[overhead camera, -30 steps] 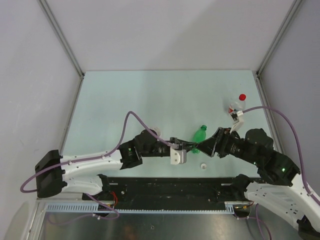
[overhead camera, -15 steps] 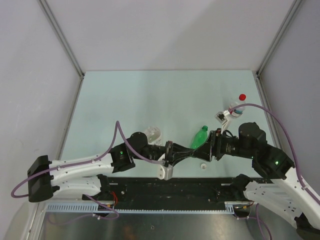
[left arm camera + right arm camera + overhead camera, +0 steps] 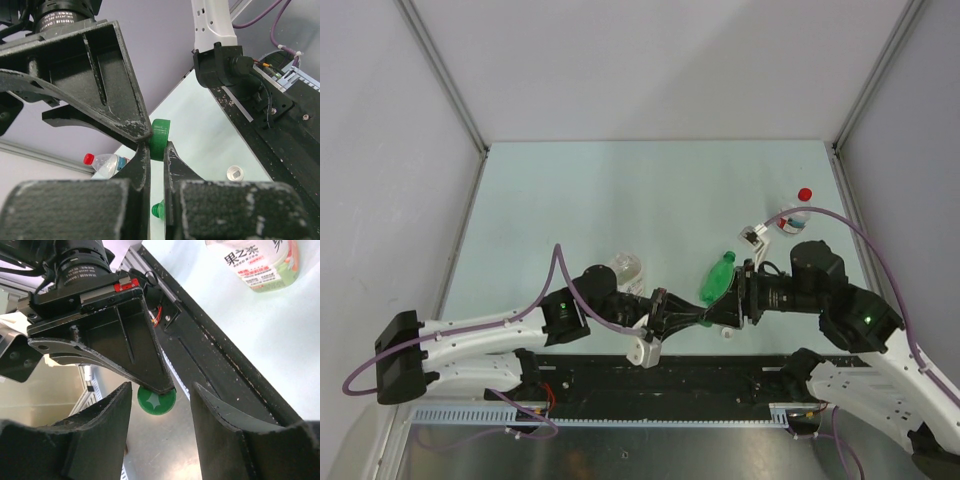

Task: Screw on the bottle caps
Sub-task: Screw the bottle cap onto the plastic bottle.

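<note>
Pale green tabletop (image 3: 620,190) fills a grey-walled booth, with both arms bolted at its near edge. The left arm (image 3: 490,335) lies low and long, reaching from the near left corner toward the middle. Its wrist points to the right. The left gripper (image 3: 156,152) is clamped on the green cap (image 3: 160,137), pinching it by the rim between its fingertips, clear of the table.

The right arm (image 3: 860,320) rises from the near right corner and folds back at the elbow, so its wrist points left, straight at the other gripper. The right gripper (image 3: 161,386) has its fingers spread to either side of the green cap, with a gap on each side. It does not touch the cap.

The green bottle (image 3: 717,277) lies on its side just behind the two meeting grippers, uncapped. The white cap (image 3: 234,173) rests on the table near the front edge, just right of them. The red cap (image 3: 805,194) sits on top of the small clear bottle (image 3: 790,215) far to the right. An orange-labelled bottle (image 3: 260,260) lies beside the left forearm.
</note>
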